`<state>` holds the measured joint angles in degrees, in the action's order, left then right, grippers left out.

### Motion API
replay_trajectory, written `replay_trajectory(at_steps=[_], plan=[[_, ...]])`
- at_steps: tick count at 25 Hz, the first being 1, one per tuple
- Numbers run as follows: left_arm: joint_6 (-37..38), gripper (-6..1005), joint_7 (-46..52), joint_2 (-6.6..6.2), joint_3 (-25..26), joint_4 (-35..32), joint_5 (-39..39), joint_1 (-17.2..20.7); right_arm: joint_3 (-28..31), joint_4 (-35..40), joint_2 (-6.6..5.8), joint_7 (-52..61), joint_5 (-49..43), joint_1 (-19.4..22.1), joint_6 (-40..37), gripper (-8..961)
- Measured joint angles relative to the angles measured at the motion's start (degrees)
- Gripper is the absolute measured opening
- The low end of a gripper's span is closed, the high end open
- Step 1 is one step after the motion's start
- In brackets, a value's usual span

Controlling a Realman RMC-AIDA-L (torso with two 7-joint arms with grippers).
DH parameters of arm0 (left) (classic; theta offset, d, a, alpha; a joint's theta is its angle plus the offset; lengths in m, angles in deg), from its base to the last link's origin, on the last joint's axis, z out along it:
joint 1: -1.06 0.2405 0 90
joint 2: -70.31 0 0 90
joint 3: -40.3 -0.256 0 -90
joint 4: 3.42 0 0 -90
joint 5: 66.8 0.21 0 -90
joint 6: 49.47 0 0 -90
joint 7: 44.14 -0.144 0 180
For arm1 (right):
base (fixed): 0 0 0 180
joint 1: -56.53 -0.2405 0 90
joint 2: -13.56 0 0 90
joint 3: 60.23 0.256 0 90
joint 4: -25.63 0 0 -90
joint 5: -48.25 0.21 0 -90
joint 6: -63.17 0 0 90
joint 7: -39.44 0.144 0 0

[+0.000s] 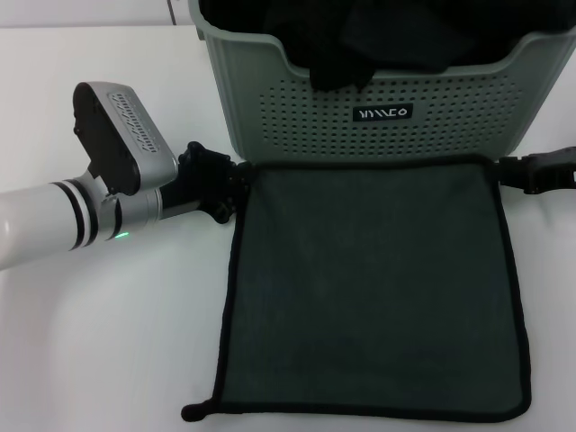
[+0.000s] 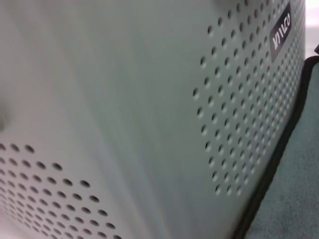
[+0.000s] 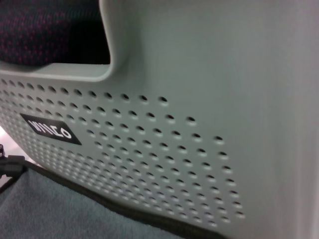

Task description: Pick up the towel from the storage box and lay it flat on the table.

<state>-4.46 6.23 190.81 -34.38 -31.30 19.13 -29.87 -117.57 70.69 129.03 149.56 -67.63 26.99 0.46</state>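
The towel [image 1: 369, 279] lies spread flat on the white table [image 1: 117, 342], dark grey-green side up, with black edging and a small loop at its near left corner. Its far edge runs along the foot of the sage-green storage box [image 1: 297, 108]. My left gripper [image 1: 236, 187] is at the towel's far left corner. My right gripper [image 1: 513, 171] is at the far right corner. The left wrist view shows the box wall [image 2: 124, 99] and the towel's edge [image 2: 294, 189]. The right wrist view shows the box wall [image 3: 224, 74] and the towel [image 3: 50, 209].
More dark cloth [image 1: 342, 54] lies in the box and hangs over its dipped front rim. A black label [image 1: 382, 112] with a white logo is on the box front. Bare table lies to the left of the towel.
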Motion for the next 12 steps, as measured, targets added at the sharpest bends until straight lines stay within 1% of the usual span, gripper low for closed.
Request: replay_trajectory(at_steps=[2,4,8,10,12], plan=[[0.0,40,0.0,0.00,0.1,0.0,-0.3,0.2,0.3,0.1,0.05,0.0,0.3,0.2,0.0,122],[0.0,72,0.0,0.00,0.3,0.0,-0.3,0.4,0.6,0.1,0.07,0.1,0.5,0.3,-0.1,123],[0.1,136,0.3,0.00,0.3,-0.1,-0.3,1.0,0.7,1.7,0.06,1.2,0.6,1.4,-0.9,266],[0.5,222,0.6,0.00,0.1,-0.6,-0.3,1.5,0.7,3.7,0.19,1.4,0.7,2.7,-2.0,337],[1.4,307,1.0,0.01,0.0,-1.9,-0.3,2.8,0.7,6.2,0.32,1.6,1.2,4.3,-3.5,479]])
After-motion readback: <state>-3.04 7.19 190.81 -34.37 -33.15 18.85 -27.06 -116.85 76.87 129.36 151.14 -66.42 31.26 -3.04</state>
